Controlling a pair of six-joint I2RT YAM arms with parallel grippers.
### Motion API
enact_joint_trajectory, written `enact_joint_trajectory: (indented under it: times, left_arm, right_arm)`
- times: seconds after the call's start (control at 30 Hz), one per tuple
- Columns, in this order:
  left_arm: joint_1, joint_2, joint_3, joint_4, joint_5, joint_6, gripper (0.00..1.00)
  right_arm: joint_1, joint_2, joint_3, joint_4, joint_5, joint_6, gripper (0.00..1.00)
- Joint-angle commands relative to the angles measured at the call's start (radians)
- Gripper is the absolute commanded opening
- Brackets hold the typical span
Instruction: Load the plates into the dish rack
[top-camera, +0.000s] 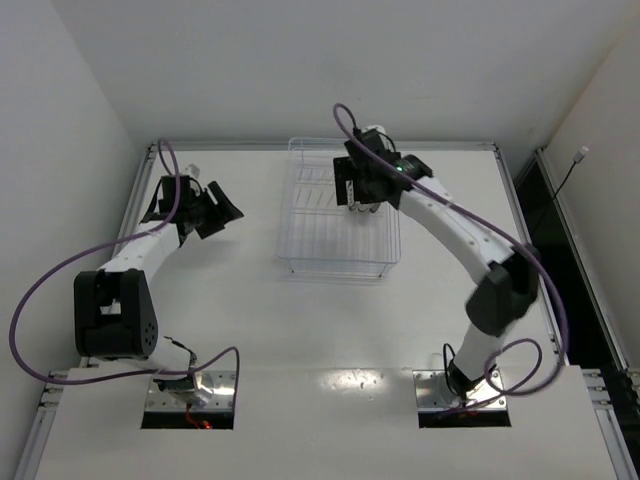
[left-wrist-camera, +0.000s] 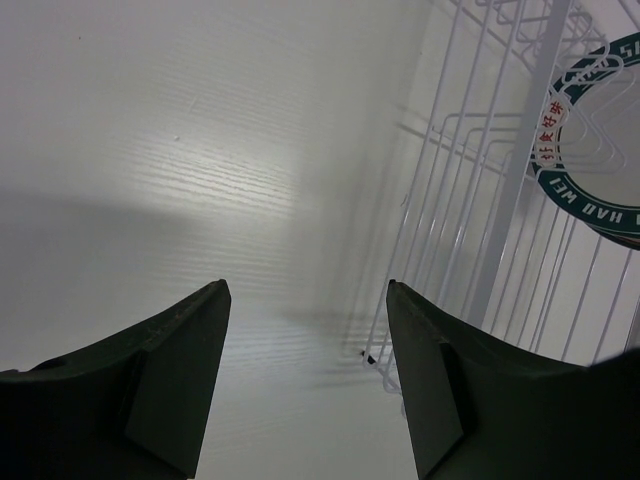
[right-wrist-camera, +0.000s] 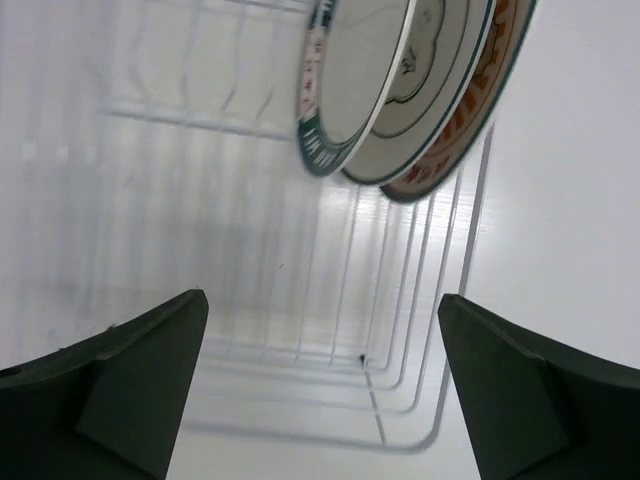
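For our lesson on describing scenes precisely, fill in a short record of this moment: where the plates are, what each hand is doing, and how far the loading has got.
Plates: green-rimmed plate and orange-striped plate, standing on edge, close together
Location: inside the rack
Right hand: open, empty, over the rack near the plates
Left hand: open, empty, over the table, left of the rack
Loading: looks done; no plate visible on the table

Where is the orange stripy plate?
The orange plate stands on edge in the rack, top right of the right wrist view, next to the green-rimmed plate.
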Motion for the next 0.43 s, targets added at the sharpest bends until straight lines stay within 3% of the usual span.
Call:
enact_joint_trajectory:
  times: [0.0,0.07,0.1,0.27,0.4]
  left_arm:
    - [0.004,-0.021,0.037,0.003,0.01,-0.004,0.61]
    - [0.004,-0.021,0.037,0.003,0.01,-0.004,0.61]
    - [0.004,-0.021,0.037,0.003,0.01,-0.004,0.61]
    - [0.004,-0.021,0.037,0.012,0.042,-0.004,0.61]
    - [0.004,-0.012,0.028,0.021,0.042,-0.004,0.61]
  right_arm:
    - [-0.013,-0.215,-0.162,0.095,-0.246,-0.051,0.99]
    - [-0.022,-0.36,-0.418,0.144,-0.327,-0.033,0.99]
    - [-0.022,-0.412,-0.419,0.167,-0.35,-0.033,0.99]
    - [-0.005,-0.723,-0.877,0.27,-0.4,0.064,1.0]
    - [-0.022,-0.851,-0.948,0.27,-0.331,0.125,1.0]
